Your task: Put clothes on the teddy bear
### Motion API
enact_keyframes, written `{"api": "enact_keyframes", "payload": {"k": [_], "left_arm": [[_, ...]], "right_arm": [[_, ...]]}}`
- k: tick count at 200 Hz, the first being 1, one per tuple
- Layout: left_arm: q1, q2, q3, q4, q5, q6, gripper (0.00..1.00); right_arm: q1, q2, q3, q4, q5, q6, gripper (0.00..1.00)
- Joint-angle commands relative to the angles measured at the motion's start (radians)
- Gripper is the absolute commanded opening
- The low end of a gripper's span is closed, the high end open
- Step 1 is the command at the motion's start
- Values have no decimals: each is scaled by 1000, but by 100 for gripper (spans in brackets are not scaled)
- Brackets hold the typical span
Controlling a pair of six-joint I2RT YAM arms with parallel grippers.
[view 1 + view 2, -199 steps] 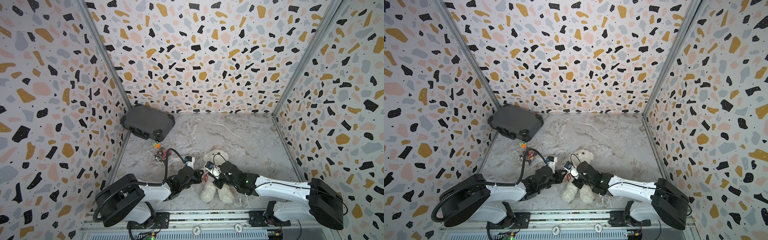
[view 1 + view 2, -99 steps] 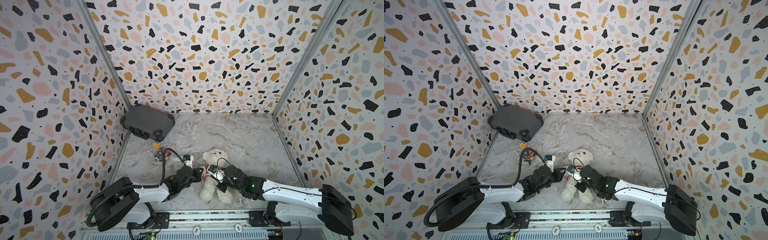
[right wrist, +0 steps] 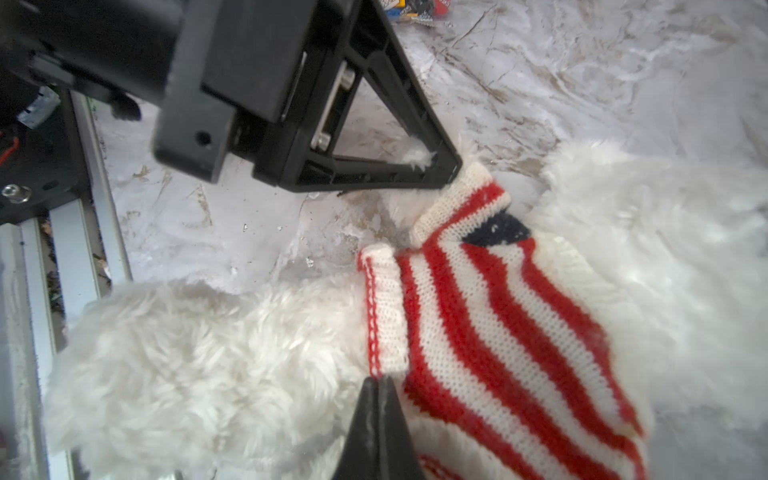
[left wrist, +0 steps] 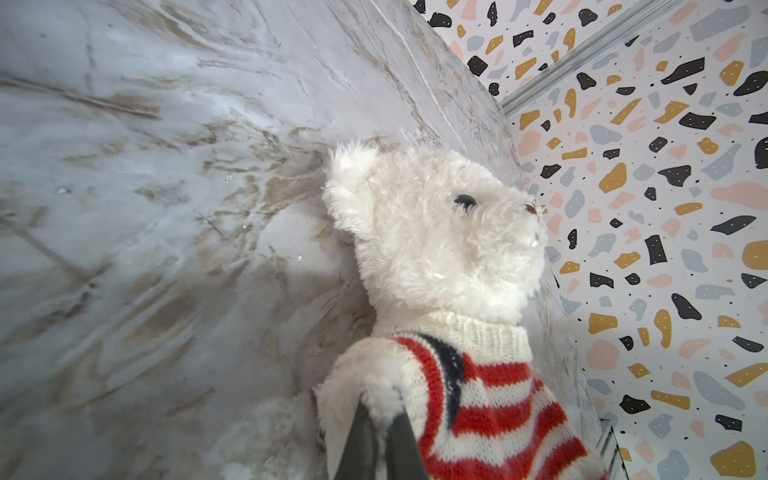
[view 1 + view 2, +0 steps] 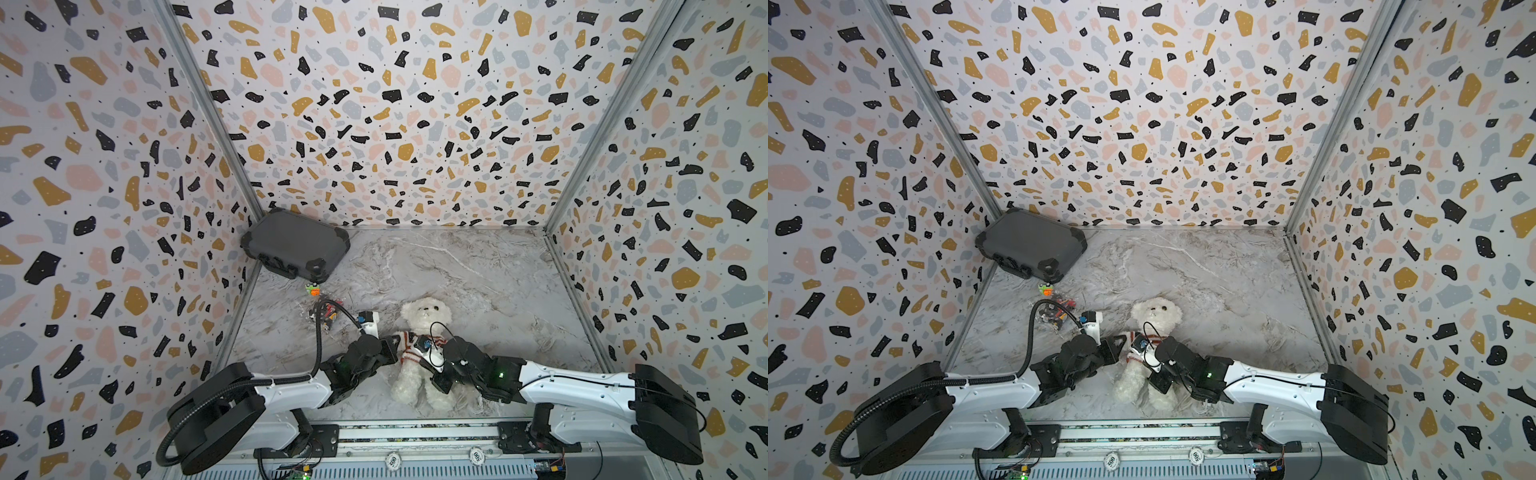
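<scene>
Entry: bear-dressing station, late stage. Nearest, behind both claws on the base rail [image 5: 415, 436]: two round tokens [image 5: 392, 460], each printed "500", the only writing that reads; no brand or label is legible on anything else. Right claw [image 3: 377, 384]: fingers pressed together, tips touching the lower end of the ribbed hem of the sweater [image 3: 498, 316]; whether any knit is nipped between them cannot be told. Teddy bear [image 5: 426, 316]: white plush, on its back on the marble tabletop [image 5: 478, 270], lying between the two claws, legs reaching back past the right claw toward the rail, head beyond both. Left claw [image 4: 380, 415]: clamped on the fluffy paw that pokes out of the sleeve cuff right at its tips. Done, as shown: collar over the head and seated at the neck, red-and-white stripes with a navy patch spread over the chest, the arm at the left claw through its sleeve. Left, by judgement: drawing the hem down evenly over the belly and checking the other sleeve, which the right arm [image 5: 561, 380] hides in both top views. Beyond the left claw, well apart: a heap of small coloured bits [image 5: 326, 311]. Farther beyond, in the corner: a shut grey hard case [image 5: 295, 245].
</scene>
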Motion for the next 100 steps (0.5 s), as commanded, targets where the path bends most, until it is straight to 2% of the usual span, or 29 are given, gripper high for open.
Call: {"api": "enact_keyframes", "payload": {"k": [1,43,100], "left_arm": [[11,-26,-12,5,-51,8,0],[10,-45,30,-101,-47,95,0],[10,-90,49,-174,-15,200,0]], "right_arm": [[7,11,-7,1,-35,42,0],[7,2,8,12,-15,45,2],[-17,-51,70,-42,51,15,21]]}}
